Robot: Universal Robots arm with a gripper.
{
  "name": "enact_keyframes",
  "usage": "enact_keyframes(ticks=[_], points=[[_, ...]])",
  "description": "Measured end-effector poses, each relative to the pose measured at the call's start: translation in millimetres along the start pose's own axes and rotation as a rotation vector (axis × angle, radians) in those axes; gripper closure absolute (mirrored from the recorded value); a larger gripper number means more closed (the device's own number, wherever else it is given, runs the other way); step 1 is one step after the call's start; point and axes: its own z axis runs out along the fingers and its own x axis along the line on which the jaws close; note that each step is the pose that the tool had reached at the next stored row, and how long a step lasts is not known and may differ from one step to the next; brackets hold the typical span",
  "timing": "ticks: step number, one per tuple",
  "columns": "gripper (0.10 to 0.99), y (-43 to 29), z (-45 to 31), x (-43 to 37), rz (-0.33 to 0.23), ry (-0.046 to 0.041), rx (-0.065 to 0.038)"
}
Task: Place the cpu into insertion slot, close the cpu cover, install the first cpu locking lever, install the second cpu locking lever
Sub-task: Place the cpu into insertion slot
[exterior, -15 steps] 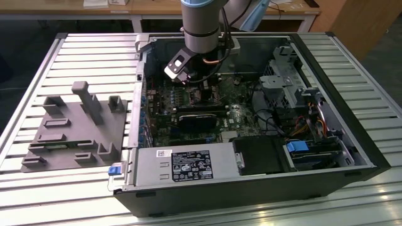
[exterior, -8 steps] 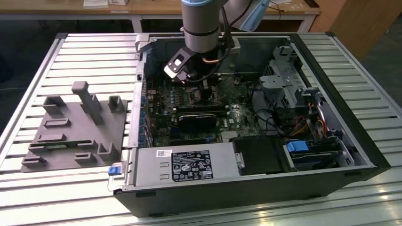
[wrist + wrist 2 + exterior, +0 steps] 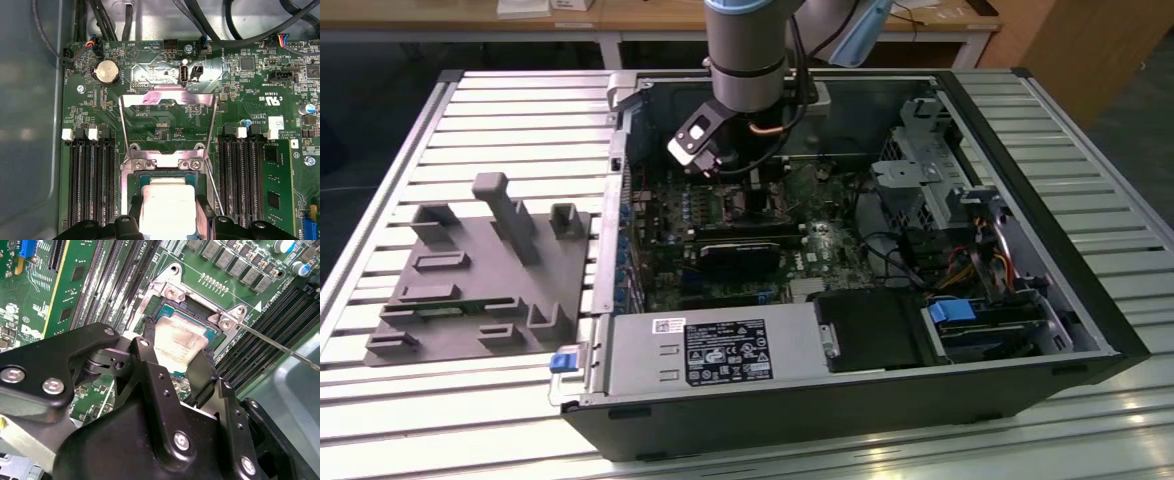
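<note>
Both wrist views show the cpu, a small square chip with a silver-grey top, level in the insertion slot. My gripper has a black finger against each of two opposite edges and is shut on the chip. The cpu cover, a thin metal frame with a big opening, stands flipped open beyond the socket hinge. A thin locking lever sticks out free beside the socket. In the exterior view the gripper reaches down into the open computer case above the motherboard.
Long memory slots flank the socket. A black rectangular module lies just in front of it. The power supply, drive cage and cables crowd the case. A grey fixture block sits on the slatted table at the exterior view's left.
</note>
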Motion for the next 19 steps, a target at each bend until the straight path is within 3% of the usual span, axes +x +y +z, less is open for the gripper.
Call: enact_keyframes(ticks=[15, 19], points=[[0.569, -0.4, 1.2, 0.0, 0.001, -0.0001, 0.0], [0.494, -0.3, 1.3, 0.0, 0.001, 0.0001, 0.0]])
